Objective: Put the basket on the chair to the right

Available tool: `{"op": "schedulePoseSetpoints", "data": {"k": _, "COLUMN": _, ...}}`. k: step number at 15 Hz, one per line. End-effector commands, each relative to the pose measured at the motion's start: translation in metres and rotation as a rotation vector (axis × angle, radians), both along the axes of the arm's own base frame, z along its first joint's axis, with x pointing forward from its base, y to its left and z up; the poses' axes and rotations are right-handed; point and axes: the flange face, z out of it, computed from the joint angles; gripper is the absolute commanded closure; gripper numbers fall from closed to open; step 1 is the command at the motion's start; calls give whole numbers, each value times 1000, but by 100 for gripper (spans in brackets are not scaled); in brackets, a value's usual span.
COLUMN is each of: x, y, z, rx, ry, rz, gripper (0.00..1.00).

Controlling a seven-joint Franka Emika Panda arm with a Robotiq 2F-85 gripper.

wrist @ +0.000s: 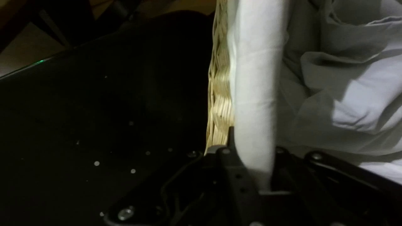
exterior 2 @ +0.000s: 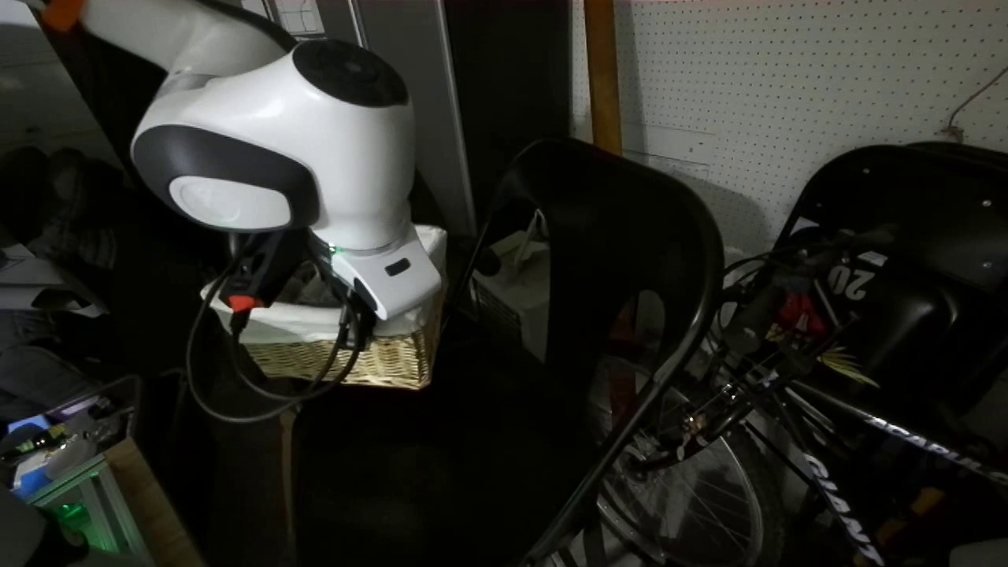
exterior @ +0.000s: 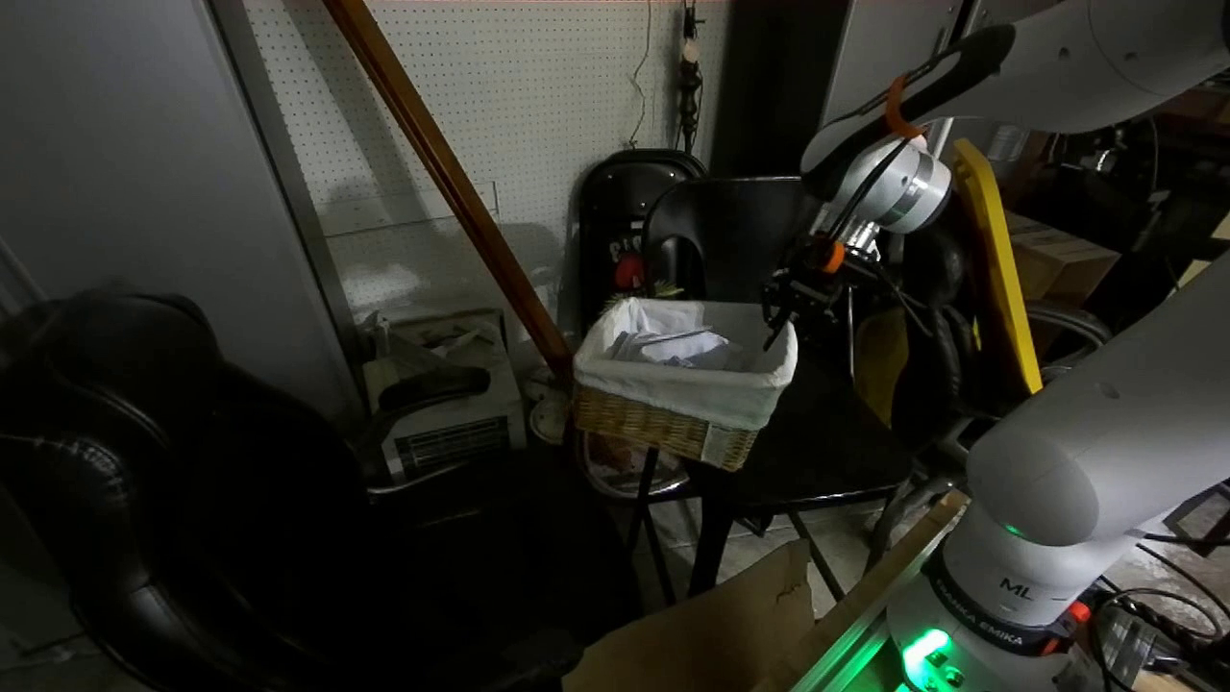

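Gripper (wrist: pixel 255 147) has the basket (exterior: pixel 680 386) pinched by its inner rim, the far end jutting past the edge of the chair (exterior: pixel 817 452): inward it should go!

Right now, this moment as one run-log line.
end effector: closed around rim of basket | position: basket appears partly over seat of black chair | seat contact: unclear | contents: rumpled pale cloth
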Motion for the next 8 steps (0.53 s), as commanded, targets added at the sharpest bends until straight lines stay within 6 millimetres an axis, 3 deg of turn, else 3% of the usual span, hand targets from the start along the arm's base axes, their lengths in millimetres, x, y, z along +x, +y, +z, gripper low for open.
{"op": "schedulePoseSetpoints", "data": {"k": 1, "x": -15, "y": -22, "z": 8, "rx": 36, "ry": -16, "rz": -52, "gripper": 97}}
{"op": "schedulePoseSetpoints", "data": {"k": 8, "x": -34, "y": -56, "z": -2, "rx": 35, "ry": -21, "rz": -111, "gripper": 97}}
